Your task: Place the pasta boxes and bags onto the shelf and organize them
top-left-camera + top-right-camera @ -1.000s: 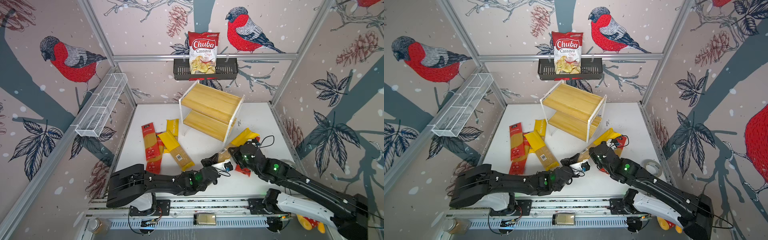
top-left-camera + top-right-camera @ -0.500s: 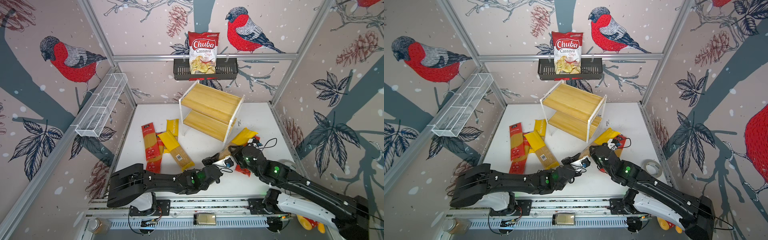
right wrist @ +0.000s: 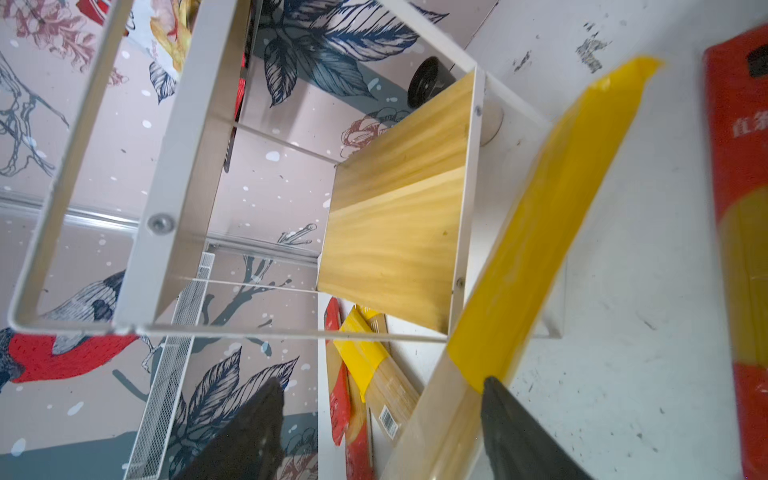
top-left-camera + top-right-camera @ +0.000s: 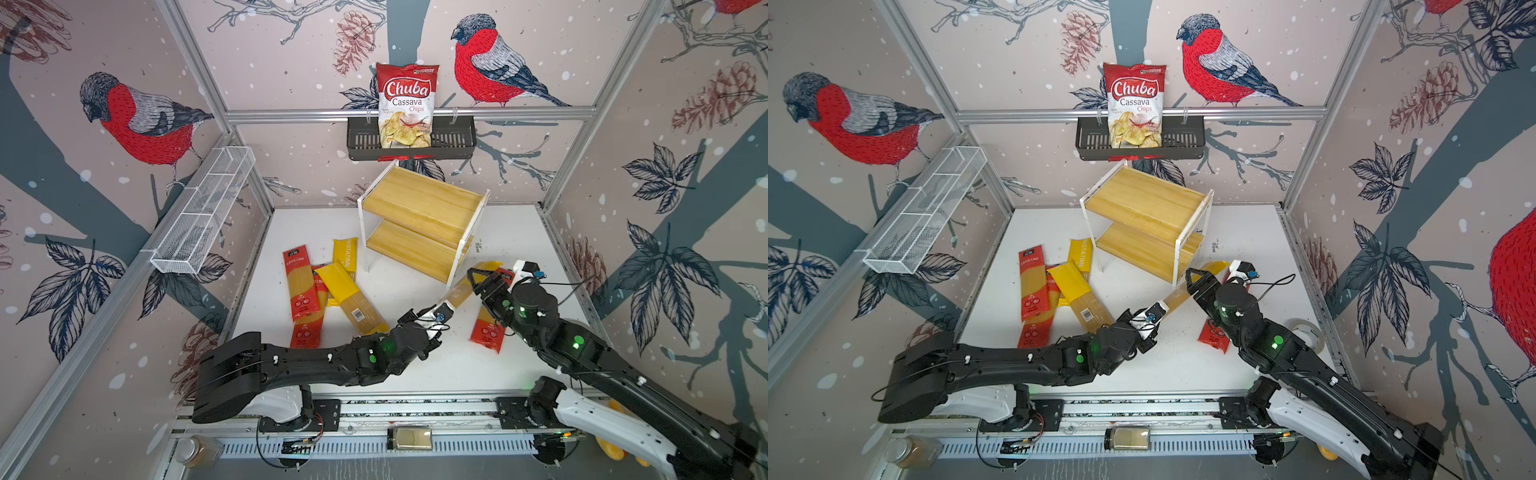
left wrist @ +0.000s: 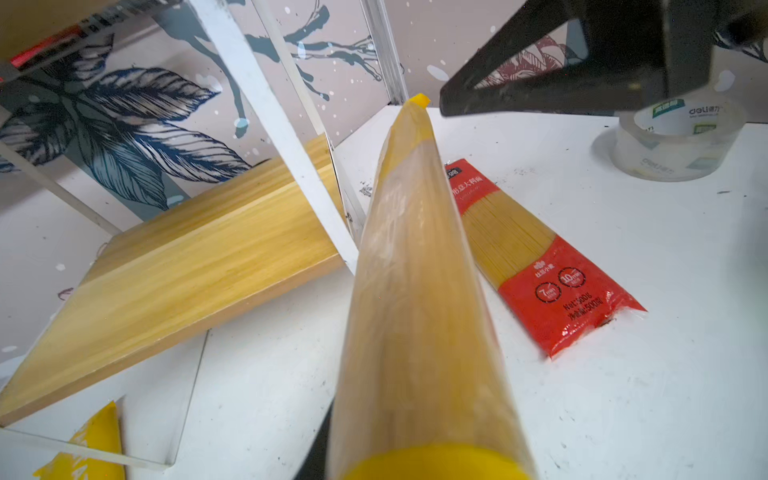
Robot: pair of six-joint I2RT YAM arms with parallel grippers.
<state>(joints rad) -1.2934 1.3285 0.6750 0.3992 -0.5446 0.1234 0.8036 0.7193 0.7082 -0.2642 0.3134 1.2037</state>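
Clamping the near end of a yellow bag (image 4: 459, 291), the left gripper (image 4: 441, 306) holds it pointing far-right, past the near right leg of the shelf (image 4: 419, 203). The bag's far tip sits just right of that leg; whether it touches the table (image 4: 415, 365) cannot be told. The right gripper (image 4: 484, 277) hangs over the bag's far half with its jaws spread wide, gripping nothing. In the right wrist view the bag runs between its fingers, close to one. A red pack (image 4: 488, 328) lies flat just right of the bag, under the right arm. Left of the shelf, more red and yellow packs (image 4: 351, 297) lie in a loose, overlapping pile.
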